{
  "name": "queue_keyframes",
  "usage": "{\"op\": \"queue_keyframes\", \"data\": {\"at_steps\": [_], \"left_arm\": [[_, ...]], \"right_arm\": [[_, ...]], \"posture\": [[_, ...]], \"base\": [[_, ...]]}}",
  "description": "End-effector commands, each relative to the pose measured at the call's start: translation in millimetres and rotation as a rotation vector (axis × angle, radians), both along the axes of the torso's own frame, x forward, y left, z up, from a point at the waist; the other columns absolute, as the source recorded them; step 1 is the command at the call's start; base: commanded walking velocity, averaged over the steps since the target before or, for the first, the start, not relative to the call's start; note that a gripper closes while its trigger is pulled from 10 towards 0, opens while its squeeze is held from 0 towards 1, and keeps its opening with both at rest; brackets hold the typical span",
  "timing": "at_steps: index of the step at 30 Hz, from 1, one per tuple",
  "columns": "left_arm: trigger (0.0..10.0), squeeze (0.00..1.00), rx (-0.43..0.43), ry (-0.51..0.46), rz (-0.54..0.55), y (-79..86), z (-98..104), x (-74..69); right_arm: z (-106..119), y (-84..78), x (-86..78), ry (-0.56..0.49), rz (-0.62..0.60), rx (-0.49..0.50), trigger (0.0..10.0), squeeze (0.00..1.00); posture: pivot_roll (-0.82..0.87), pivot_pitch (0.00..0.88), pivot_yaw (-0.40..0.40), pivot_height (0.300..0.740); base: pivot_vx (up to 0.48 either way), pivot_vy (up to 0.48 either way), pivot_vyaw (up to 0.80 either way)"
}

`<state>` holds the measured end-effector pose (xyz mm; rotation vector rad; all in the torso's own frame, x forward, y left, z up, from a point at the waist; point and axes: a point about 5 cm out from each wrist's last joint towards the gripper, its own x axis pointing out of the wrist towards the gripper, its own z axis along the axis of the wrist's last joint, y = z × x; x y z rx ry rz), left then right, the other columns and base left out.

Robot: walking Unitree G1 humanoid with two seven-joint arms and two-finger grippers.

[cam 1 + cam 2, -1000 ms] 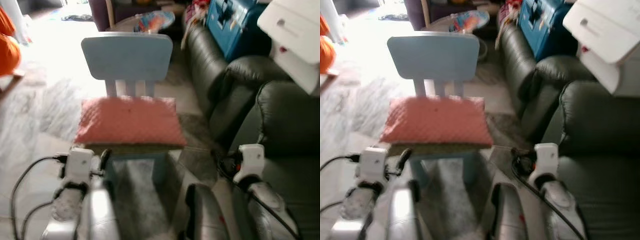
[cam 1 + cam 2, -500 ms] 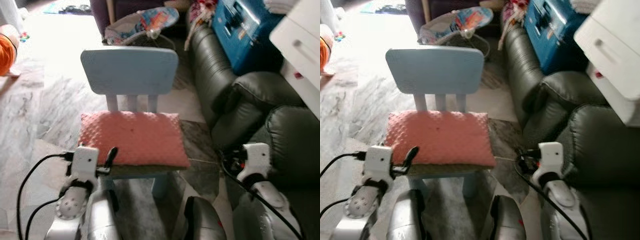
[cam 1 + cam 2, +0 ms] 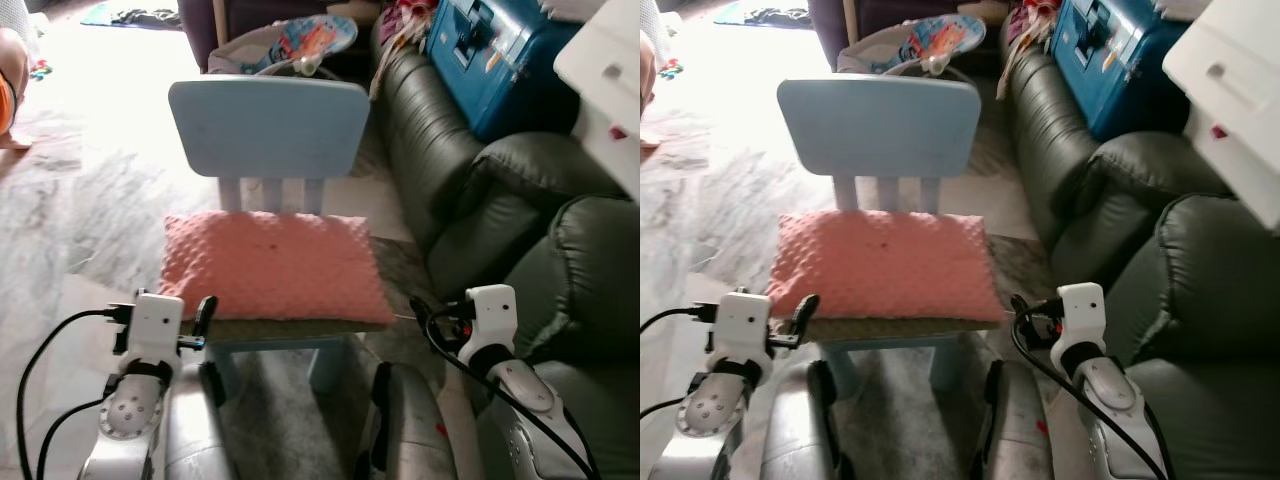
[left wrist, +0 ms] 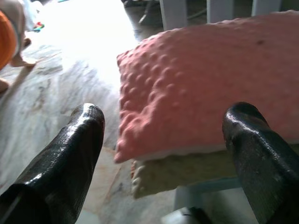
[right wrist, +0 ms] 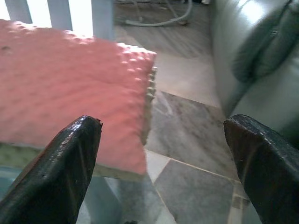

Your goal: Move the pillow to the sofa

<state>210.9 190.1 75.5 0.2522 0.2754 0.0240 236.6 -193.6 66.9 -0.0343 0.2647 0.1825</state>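
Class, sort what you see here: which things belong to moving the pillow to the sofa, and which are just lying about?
Belongs to the job:
pink pillow
dark sofa
left gripper, open
right gripper, open

Just lying about:
blue chair
blue case
baby bouncer

Both silver arms raised forward, low in the head views, wrists level. Left gripper [image 4: 161,135] has its black fingers [image 4: 70,154] spread wide apart, nothing between them. Right gripper [image 5: 163,149] likewise has its fingers [image 5: 65,163] wide apart and empty; left arm [image 3: 140,400] sits left, right arm [image 3: 500,370] right.
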Motion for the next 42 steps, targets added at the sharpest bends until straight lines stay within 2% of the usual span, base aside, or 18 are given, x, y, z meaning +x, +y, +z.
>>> {"op": "queue_keyframes", "data": {"at_steps": [1, 11, 13, 19, 22, 25, 27, 33, 41, 42], "left_arm": [[10.0, 0.0, 0.0, -0.005, 0.001, -0.7, 1, 0.5], [10.0, 0.0, -0.001, -0.006, 0.0, -1.5, 3, 2.0], [10.0, 0.0, 0.0, 0.017, 0.012, 0.7, 0, 5.4], [10.0, 0.0, -0.002, 0.091, 0.021, 10.9, -6, 23.2], [10.0, 0.0, 0.006, 0.095, 0.038, 21.3, -4, 36.8], [10.0, 0.0, 0.01, 0.096, 0.042, 26.1, -3, 42.5], [10.0, 0.0, 0.029, 0.109, 0.057, 34.6, -2, 54.9], [10.0, 0.0, 0.016, 0.111, 0.076, 40.8, 2, 73.1], [10.0, 0.0, 0.016, 0.148, 0.078, 43.2, -2, 88.1], [10.0, 0.0, 0.02, 0.142, 0.076, 45.5, -1, 85.2]], "right_arm": [[6, -2.4, 5.9, -0.023, 0.002, -0.018, 10.0, 0.0], [6, -0.4, 7.3, -0.026, 0.011, -0.009, 10.0, 0.0], [5, -1.7, 9.4, -0.023, -0.013, 0.007, 10.0, 0.0], [-1, -2.6, 19.1, 0.057, -0.035, 0.039, 10.0, 0.0], [-3, -1.6, 28.4, 0.088, -0.018, 0.03, 10.0, 0.0], [-4, 0.5, 32.4, 0.11, 0.002, 0.022, 10.0, 0.0], [-3, 5.2, 44.2, 0.126, 0.025, 0.012, 10.0, 0.0], [6, 19.2, 63.4, 0.094, 0.034, 0.048, 10.0, 0.0], [1, 34.2, 73.9, 0.142, 0.064, 0.047, 10.0, 0.0], [2, 36.2, 70.6, 0.138, 0.075, 0.045, 10.0, 0.0]], "posture": [[-0.01, 0.052, -0.076, 0.5], [0.0, 0.052, -0.075, 0.5], [0.0, 0.048, -0.074, 0.5], [0.0, 0.049, -0.073, 0.5], [0.0, 0.063, -0.072, 0.5], [0.0, 0.076, -0.071, 0.5], [0.0, 0.097, -0.073, 0.5], [-0.01, 0.177, -0.076, 0.5], [-0.03, 0.291, -0.083, 0.5], [-0.03, 0.303, -0.084, 0.5]], "base": [[0.0, 0.0, 0.47], [0.0, 0.0, 0.26], [0.0, 0.0, 0.0], [0.0, 0.0, 0.0], [0.0, 0.0, 0.0], [0.0, 0.0, 0.0], [0.0, 0.0, 0.0], [0.0, 0.0, 0.0], [0.0, 0.0, 0.0], [0.0, 0.0, 0.0]]}}
